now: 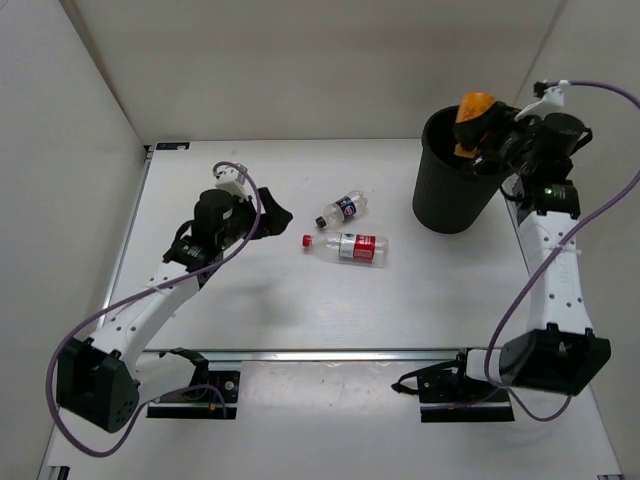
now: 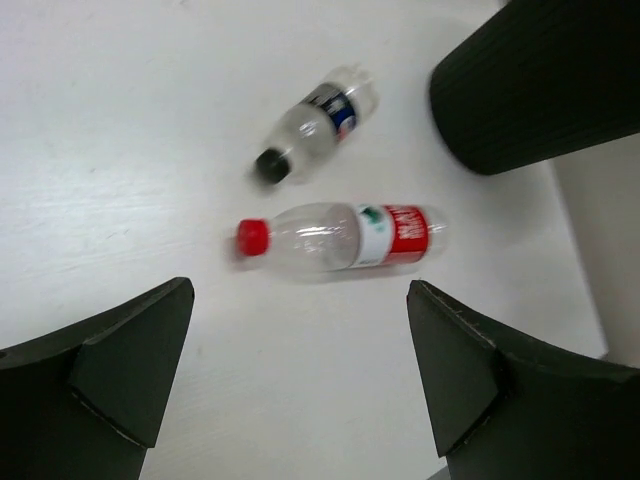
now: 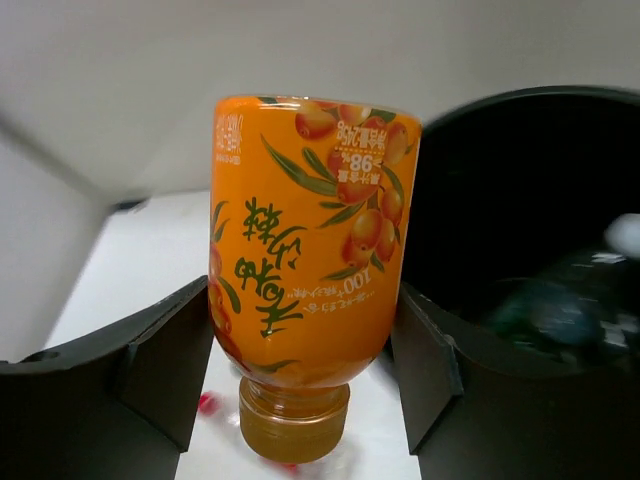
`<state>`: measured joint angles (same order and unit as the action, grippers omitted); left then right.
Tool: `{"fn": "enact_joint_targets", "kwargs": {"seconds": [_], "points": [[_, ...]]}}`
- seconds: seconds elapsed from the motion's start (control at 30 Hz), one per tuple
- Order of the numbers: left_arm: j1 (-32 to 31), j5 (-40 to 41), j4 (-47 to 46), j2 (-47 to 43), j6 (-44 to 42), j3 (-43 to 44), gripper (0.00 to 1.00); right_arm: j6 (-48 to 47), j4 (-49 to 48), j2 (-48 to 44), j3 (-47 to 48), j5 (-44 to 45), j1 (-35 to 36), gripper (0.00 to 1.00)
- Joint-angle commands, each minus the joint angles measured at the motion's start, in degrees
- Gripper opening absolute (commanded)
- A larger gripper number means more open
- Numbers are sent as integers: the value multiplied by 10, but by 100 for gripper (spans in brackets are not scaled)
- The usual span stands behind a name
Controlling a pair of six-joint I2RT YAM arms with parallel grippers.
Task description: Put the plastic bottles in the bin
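Plastic bottles are sitting in three places at this moment. One stubby orange bottle [image 3: 305, 260] is being held between the right arm's fingers [image 3: 160, 370], which are closing on its sides. In the right wrist view its cap is pointing down. In the top view it is hanging just above the rim of the tall black bin [image 1: 455, 190], which is standing at the far right of the table [image 1: 250, 310]. Inside the bin a blurred bottle shape with a pale cap [image 3: 575, 300] is lying low down; its label cannot be made out. Two clear bottles are lying on their sides near the middle of the table, left of the bin: a red-labelled bottle [image 2: 340, 237] with a red cap, and just beyond it, not touching, a dark-blue-labelled bottle [image 2: 312, 125] with a dark cap. The left arm's fingers [image 2: 130, 360] are standing wide apart and holding nothing, hovering on the near left side of the red-labelled bottle.
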<state>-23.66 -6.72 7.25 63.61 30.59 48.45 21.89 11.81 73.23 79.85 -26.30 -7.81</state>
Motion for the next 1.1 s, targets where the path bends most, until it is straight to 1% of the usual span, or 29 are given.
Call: {"fn": "enact_joint_targets", "kwargs": {"seconds": [0.0,0.03,0.07,0.1,0.13,0.17,0.2,0.23,0.3,0.33,0.4,0.43,0.47,0.5,0.53,0.6,0.63,0.67,0.73,0.8,0.9,1.0,1.07], "points": [[-13,42,109,39,-44,48,99,-32,80,72,49,77,-42,6],[-20,54,121,52,-47,59,98,-45,110,102,82,108,-40,9],[-22,53,124,62,-47,66,98,-54,151,134,122,129,-34,21],[-19,52,132,74,-41,73,99,-78,168,154,139,164,-25,47],[-14,51,141,77,-40,74,99,-91,188,163,165,213,-9,56],[-10,43,147,81,-35,72,99,-105,206,176,181,235,4,75],[-3,39,146,79,-32,71,99,-123,207,176,192,259,16,97],[-1,41,153,77,-33,70,98,-143,201,168,193,287,24,99],[11,59,172,76,-27,72,99,-176,174,147,180,310,48,99],[19,61,191,74,-26,74,99,-198,165,137,171,315,65,99],[31,66,215,83,-19,86,98,-236,121,90,131,305,95,99],[42,66,228,81,-17,88,98,-264,112,82,118,274,115,99],[56,80,241,85,-16,92,98,-288,98,59,83,233,138,98],[63,76,245,84,-5,87,99,-299,95,40,66,209,169,97],[70,69,237,82,-3,77,99,-321,103,30,52,165,183,98],[88,69,240,82,1,73,99,-346,121,25,18,123,261,99],[90,71,247,88,2,77,98,-357,130,31,1,115,281,99],[92,70,254,87,0,76,99,-372,136,34,-9,99,318,99],[99,71,270,99,-13,98,99,-386,142,59,-43,79,367,99],[95,72,286,99,-24,110,99,-394,154,94,-47,55,385,100],[92,93,306,94,-37,129,98,-397,170,161,-43,40,387,99],[97,93,320,80,-48,143,98,-402,156,230,-41,77,393,99],[98,86,328,69,-58,151,99,-418,153,255,-39,88,395,99]]}}
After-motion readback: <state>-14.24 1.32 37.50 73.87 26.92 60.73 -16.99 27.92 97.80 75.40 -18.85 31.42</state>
